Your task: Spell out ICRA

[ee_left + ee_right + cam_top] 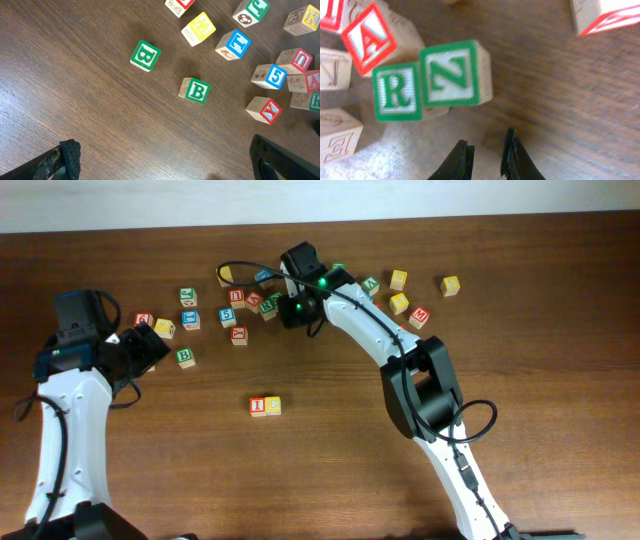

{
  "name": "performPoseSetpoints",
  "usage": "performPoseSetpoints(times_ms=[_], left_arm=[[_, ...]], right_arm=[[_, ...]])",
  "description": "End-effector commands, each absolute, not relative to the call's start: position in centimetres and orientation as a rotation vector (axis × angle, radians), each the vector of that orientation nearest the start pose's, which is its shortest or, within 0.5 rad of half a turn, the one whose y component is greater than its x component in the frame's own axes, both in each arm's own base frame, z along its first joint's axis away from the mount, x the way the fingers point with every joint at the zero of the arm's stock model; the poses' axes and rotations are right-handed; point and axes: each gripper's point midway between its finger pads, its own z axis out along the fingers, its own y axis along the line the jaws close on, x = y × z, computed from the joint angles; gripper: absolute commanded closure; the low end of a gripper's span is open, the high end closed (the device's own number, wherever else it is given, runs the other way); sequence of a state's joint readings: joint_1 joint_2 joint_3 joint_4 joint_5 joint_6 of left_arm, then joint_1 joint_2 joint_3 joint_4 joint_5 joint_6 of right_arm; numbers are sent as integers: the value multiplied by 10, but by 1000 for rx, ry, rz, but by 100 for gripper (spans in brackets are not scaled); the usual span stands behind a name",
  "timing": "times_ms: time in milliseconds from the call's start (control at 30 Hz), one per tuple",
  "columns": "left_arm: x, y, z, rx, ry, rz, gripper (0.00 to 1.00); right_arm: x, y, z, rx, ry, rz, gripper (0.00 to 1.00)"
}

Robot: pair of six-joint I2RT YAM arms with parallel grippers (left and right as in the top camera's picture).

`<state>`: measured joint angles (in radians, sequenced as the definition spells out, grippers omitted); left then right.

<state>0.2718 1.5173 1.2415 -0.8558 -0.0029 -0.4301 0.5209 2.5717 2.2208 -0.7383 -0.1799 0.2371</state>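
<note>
Though unreadable overhead, green R [396, 92] sits before nearly-closed right jaws; left jaws wide apart

The table [200, 480] is of dark brown wood with a fine grain that runs along its length, and its top has a dull shine under an even light (the shadows on it are soft). Behind its far edge a pale grey strip [500, 195] shows; wall or floor, I cannot tell.
</note>
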Motion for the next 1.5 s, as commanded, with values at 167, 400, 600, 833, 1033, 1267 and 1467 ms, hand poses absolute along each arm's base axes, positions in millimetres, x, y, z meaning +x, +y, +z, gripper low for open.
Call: performPoseSetpoints(times_ms=[167,400,600,833,1033,1267,1467], left_arm=[[349,99,146,-939,2535,-53,1],[349,99,146,-939,2535,-53,1],[349,99,146,-939,2535,-53,1],[349,99,146,-939,2535,-53,1],[349,99,146,-939,2535,-53,1],[349,99,146,-939,2535,-53,1],[349,99,146,-939,2535,-53,0]], right_arm=[[515,322,-15,-417,2694,428,85],[516,323,-14,-419,2689,429,85],[528,330,-7,-416,2622,454,85],[544,339,5,-411,2534,485,85],[554,344,14,-405,2477,499,83],[571,337,47,-373,2401,488,71],[556,365,86,-570,2308,547,40]])
